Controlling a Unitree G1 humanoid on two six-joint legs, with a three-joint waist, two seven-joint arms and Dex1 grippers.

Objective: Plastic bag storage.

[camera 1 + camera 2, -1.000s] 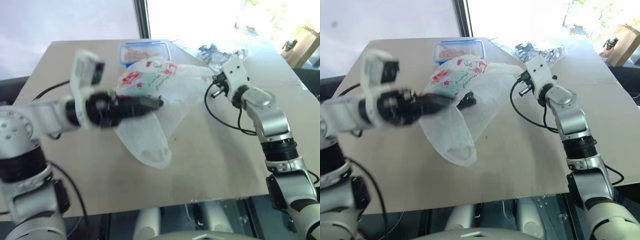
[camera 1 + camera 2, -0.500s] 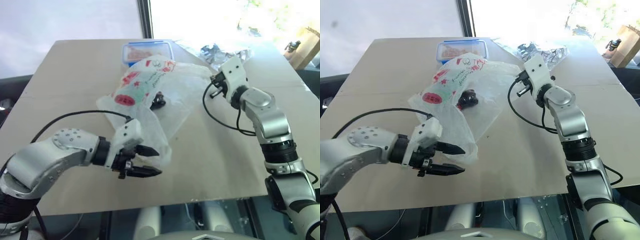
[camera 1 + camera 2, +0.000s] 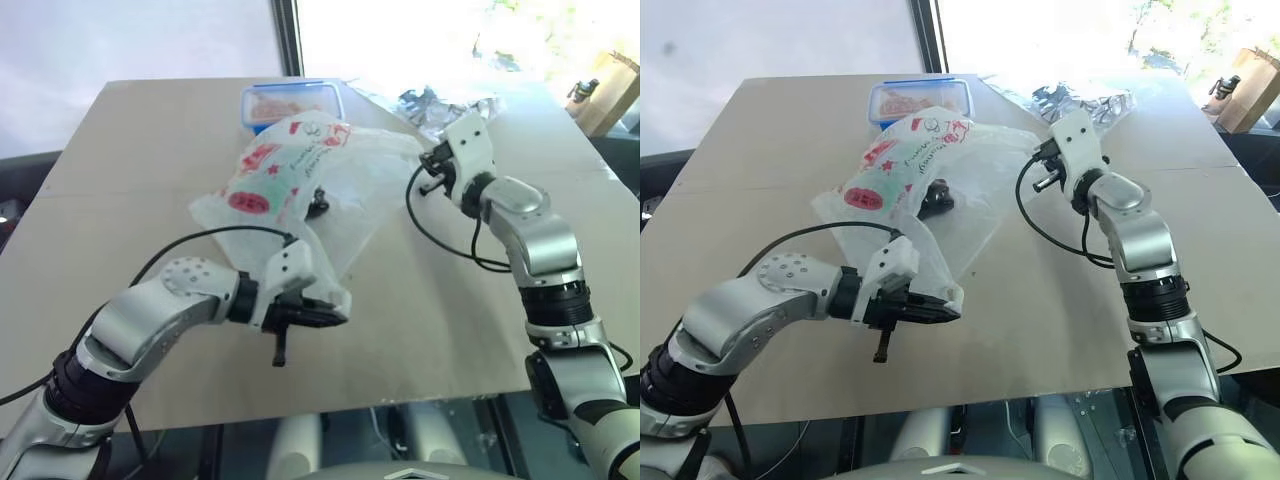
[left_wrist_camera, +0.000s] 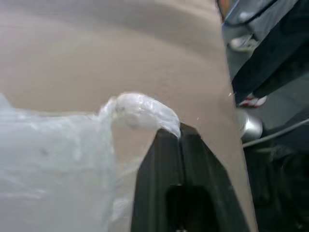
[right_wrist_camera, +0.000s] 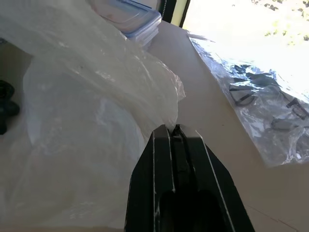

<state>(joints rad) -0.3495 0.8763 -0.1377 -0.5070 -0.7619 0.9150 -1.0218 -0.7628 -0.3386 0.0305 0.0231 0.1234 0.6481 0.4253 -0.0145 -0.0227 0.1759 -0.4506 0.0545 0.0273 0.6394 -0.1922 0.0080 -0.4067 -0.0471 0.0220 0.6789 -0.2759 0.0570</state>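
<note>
Your plastic bag (image 3: pixel 300 180) lies spread over the middle of the table (image 3: pixel 430 320), just in front of the blue-lidded food box (image 3: pixel 290 102). Your left gripper (image 3: pixel 335 315) has its jaws pressed together, pinching the bag's near corner. Your right gripper (image 5: pixel 174 131) pinches the bag's far edge, beside the crumpled clear wrapper (image 5: pixel 260 101).

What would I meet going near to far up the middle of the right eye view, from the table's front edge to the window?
Left gripper shut on the near corner of the plastic bag → small black object under the bag's film → blue-rimmed lidded container at the table's far edge.
</note>
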